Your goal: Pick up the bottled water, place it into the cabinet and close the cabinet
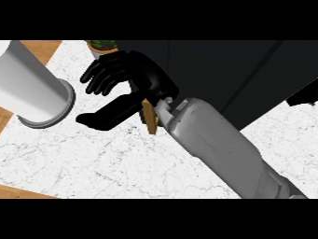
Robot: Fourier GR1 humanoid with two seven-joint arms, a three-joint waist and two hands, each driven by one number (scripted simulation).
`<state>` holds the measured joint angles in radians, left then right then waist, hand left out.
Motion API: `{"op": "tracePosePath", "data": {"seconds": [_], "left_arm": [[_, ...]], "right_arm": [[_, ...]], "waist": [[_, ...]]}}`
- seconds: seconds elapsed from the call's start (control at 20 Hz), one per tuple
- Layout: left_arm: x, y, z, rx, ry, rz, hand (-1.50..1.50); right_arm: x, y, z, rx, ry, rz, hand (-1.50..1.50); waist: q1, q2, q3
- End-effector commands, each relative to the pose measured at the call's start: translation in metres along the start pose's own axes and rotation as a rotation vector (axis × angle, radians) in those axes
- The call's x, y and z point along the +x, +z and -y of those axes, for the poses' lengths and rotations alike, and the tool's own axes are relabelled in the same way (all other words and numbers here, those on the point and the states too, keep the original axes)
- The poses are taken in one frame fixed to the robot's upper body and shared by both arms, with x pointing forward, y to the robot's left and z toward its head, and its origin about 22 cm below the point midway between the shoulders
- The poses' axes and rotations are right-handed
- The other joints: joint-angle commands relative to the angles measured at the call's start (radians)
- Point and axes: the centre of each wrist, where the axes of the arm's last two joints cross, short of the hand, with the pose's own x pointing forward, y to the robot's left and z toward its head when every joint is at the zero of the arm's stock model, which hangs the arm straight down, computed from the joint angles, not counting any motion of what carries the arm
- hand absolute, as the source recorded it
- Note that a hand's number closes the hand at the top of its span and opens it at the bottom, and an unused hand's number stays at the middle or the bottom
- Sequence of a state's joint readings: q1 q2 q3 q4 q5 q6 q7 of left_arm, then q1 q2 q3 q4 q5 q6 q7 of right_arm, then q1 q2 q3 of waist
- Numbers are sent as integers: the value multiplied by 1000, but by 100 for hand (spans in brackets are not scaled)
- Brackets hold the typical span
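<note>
Forearm (pixel 216 144) nearest; right hand (pixel 135 74) fingers (pixel 98 78) spread, holding nothing, beside the cabinet (pixel 223 70). Bottle unseen; probably light, slippery, best gripped mid-body.

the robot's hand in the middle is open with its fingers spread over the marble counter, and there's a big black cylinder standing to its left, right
Not quite: the cylinder is white, not black, as the head view shows. The rest holds. The hand is open with fingers spread above the marble counter, and the cylinder stands at its left.
</note>
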<state>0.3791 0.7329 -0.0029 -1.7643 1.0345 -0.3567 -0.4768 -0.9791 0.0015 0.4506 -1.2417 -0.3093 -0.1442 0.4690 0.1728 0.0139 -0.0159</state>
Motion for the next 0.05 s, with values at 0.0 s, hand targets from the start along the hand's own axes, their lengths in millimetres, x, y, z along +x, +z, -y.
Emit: {"op": "tracePosePath", "data": {"seconds": [0.0], "left_arm": [[-1,2,-3,8,-8,14,-150]], "right_arm": [[5,-19,41,-243,-123,28,-150]], "waist": [[-22,32,12]]}}
